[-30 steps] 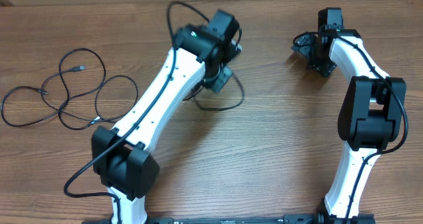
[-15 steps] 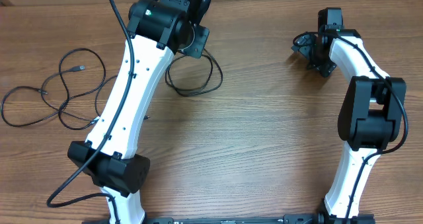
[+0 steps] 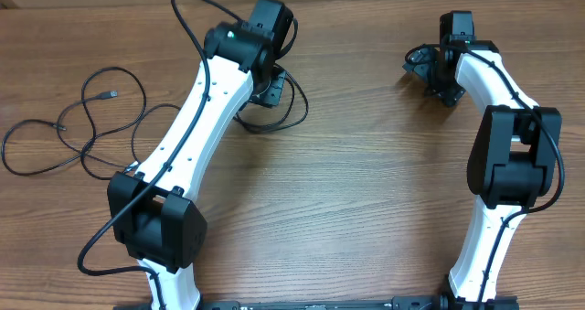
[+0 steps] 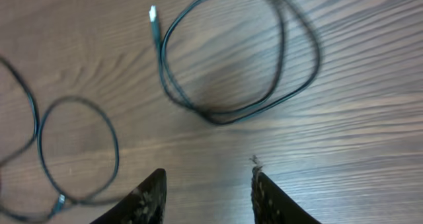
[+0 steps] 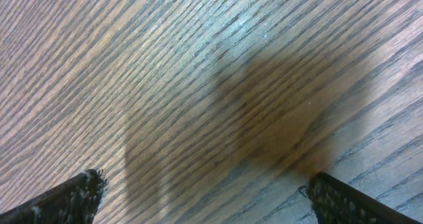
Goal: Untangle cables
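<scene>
A wood-grain table (image 3: 366, 209) shows in every view — brown, streaked, softly shadowed.

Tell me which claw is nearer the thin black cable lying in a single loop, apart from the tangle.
Left. The left claw hangs partly open well above that looped cable, not touching it; the right claw is far off on the table's right side.
</scene>
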Robot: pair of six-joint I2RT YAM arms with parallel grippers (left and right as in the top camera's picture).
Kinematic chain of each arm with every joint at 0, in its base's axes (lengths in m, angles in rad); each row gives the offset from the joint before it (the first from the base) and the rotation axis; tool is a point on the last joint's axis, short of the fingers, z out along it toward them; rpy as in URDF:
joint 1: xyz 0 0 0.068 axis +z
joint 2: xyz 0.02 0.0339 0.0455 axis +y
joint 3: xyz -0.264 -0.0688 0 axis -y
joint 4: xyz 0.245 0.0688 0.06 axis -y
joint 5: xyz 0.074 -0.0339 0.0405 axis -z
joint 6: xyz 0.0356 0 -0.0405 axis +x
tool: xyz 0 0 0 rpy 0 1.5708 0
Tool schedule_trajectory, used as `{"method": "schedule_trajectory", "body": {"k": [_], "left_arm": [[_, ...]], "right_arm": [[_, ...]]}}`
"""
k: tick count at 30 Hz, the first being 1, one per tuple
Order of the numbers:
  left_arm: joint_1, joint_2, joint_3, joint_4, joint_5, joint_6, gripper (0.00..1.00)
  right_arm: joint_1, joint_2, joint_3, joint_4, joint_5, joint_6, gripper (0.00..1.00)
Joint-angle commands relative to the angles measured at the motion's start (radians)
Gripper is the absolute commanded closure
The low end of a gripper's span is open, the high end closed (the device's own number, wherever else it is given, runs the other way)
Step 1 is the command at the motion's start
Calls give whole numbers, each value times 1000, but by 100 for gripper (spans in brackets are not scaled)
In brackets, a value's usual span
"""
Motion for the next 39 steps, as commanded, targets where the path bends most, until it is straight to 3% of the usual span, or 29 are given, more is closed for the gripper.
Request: {"method": "schedule_trajectory", "body": {"k": [1, 3, 5, 11, 15, 20, 24, 27, 30, 35, 39], "left_arm": [[47, -5, -106, 107, -58, -93, 59], [73, -5, -164, 195, -50, -93, 56], [93, -4, -208, 247, -17, -93, 48], [95, -3, -369, 412, 228, -93, 48], [62, -3, -463, 534, 282, -76, 53], [-8, -3, -546, 636, 279, 298, 53], [-16, 1, -571, 671, 272, 463, 49], [-6, 18, -573, 713, 198, 474, 46], [1, 54, -573, 741, 203, 551, 32], [1, 144, -573, 734, 203, 604, 21], [1, 205, -573, 658, 214, 600, 20]], "right_arm": [[-4, 29, -16, 3, -5, 3, 0], [-4, 29, -16, 3, -5, 3, 0], [-4, 29, -16, 3, -5, 3, 0], [-4, 29, -16, 3, -5, 3, 0], [-4, 29, -16, 3, -5, 3, 0], [-4, 29, -16, 3, -5, 3, 0], [-4, 29, -16, 3, -5, 3, 0], [-4, 29, -16, 3, -5, 3, 0], [-4, 29, -16, 3, -5, 3, 0], [-4, 29, -16, 3, -5, 3, 0], [-4, 29, -16, 3, -5, 3, 0]]}}
